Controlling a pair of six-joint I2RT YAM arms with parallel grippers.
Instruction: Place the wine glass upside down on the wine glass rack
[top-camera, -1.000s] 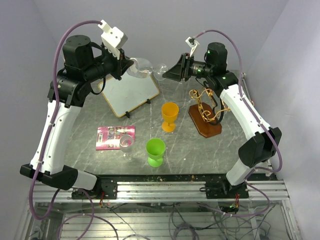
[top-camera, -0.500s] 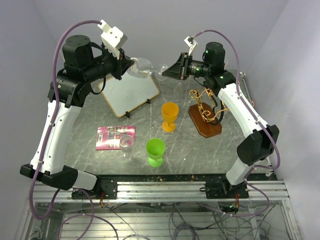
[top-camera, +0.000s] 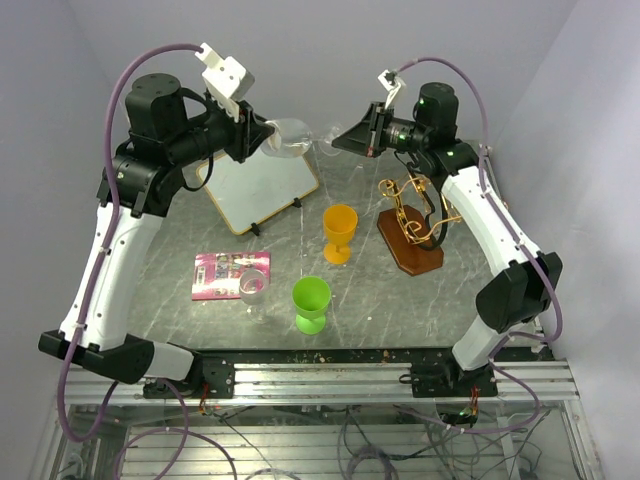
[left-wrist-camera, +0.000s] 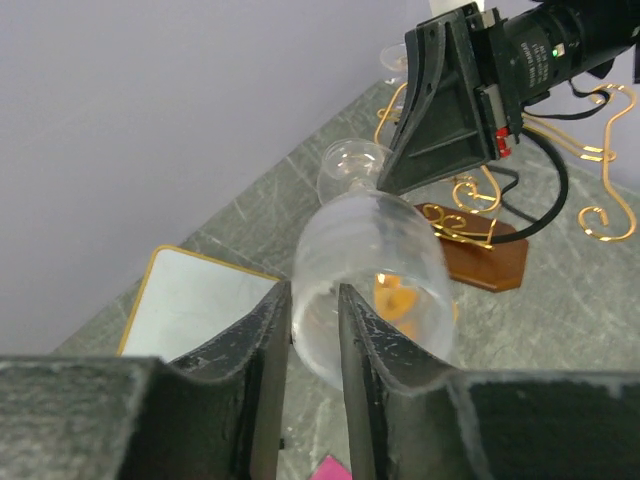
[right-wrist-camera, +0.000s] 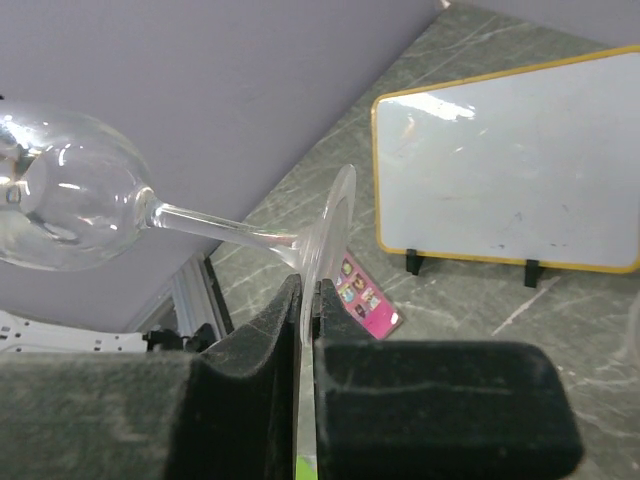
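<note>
Wine glass (top-camera: 288, 133) is hanging level, high over the surface (top-camera: 180, 240), left of the rack (top-camera: 412, 215). Left hand (top-camera: 268, 138) is pinching the bowl rim and right hand (top-camera: 338, 146) is pinching the foot. Advisable: right grip proving firm before left lets go.

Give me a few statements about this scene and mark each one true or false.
1. The wine glass is held in the air between both grippers. True.
2. The right gripper pinches the glass's bowl. False: it pinches the foot; the left gripper grips the bowl's rim.
3. The orange cup lies on its side. False: it stands upright.
4. A small clear glass stands by the pink card. True.
5. In the top view, the wine glass rack stands left of the orange cup. False: it stands to the right.
</note>
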